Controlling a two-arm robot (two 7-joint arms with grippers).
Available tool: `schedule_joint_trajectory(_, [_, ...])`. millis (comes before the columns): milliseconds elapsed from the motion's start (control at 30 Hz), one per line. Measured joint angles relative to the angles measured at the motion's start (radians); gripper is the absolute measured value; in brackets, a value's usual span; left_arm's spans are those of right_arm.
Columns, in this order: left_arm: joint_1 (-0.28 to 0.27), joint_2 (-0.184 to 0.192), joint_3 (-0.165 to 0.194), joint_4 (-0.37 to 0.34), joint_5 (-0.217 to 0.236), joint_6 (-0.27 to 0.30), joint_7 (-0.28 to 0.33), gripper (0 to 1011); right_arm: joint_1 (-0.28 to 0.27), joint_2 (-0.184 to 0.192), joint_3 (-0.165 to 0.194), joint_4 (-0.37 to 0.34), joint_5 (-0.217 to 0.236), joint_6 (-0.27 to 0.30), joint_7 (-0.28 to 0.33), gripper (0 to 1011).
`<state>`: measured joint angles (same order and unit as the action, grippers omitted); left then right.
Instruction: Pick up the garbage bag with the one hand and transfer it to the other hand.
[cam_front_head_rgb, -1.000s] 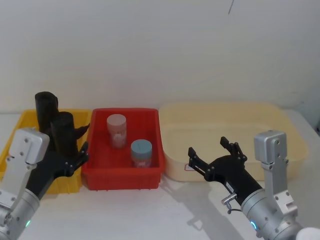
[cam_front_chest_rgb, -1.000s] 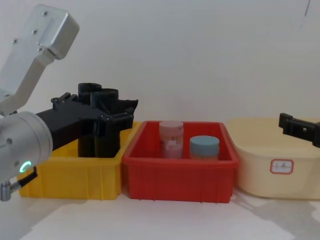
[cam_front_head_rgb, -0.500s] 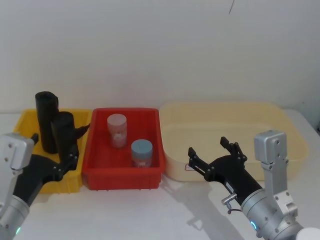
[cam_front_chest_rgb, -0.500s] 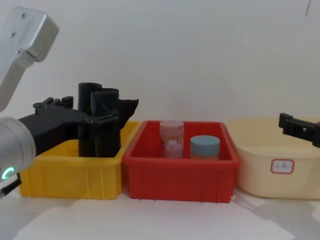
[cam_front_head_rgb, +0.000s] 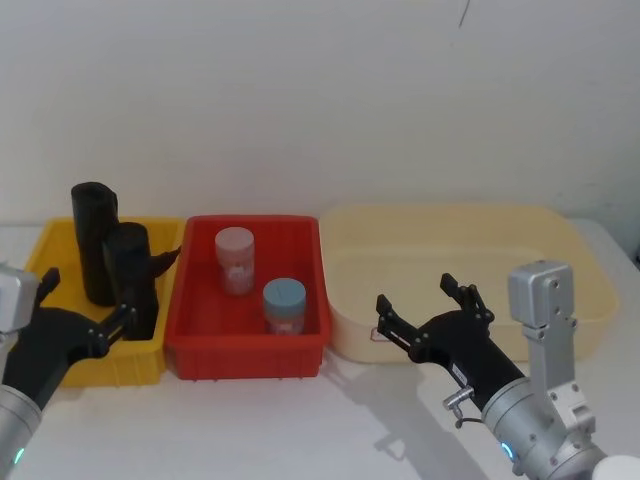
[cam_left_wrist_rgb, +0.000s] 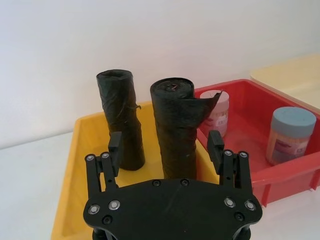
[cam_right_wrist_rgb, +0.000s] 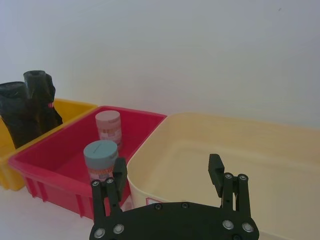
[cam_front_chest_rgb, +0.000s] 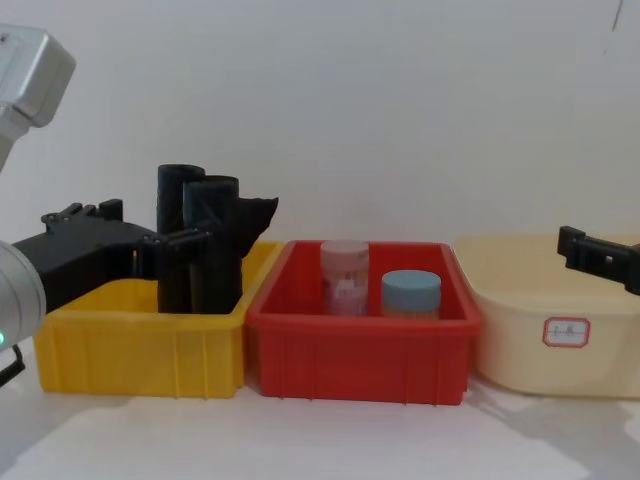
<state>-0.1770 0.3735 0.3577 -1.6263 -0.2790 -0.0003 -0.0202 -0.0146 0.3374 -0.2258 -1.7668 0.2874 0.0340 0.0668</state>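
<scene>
Garbage bag (cam_front_head_rgb: 93, 240) standing upright at back of yellow bin (cam_front_head_rgb: 105, 365), touched by nothing. Second black roll with loose flap (cam_front_head_rgb: 131, 278) standing just in front, in line with left gripper (cam_left_wrist_rgb: 165, 145), which is hovering at the bin's near edge, jaws spread, empty. Red bin (cam_front_head_rgb: 245, 358) alongside, holding two jars. Right gripper (cam_front_head_rgb: 417, 295) hovering before cream tub (cam_front_head_rgb: 460, 240), jaws spread, empty.
</scene>
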Motion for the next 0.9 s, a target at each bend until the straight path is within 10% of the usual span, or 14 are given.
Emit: schedule_joint_trajectory(900, [-0.151, -0.073, -0.015, 0.213, -0.089, -0.051, -0.168, 1002, 0.0, 0.0, 0.0, 0.0, 0.0, 0.0, 0.0, 1004])
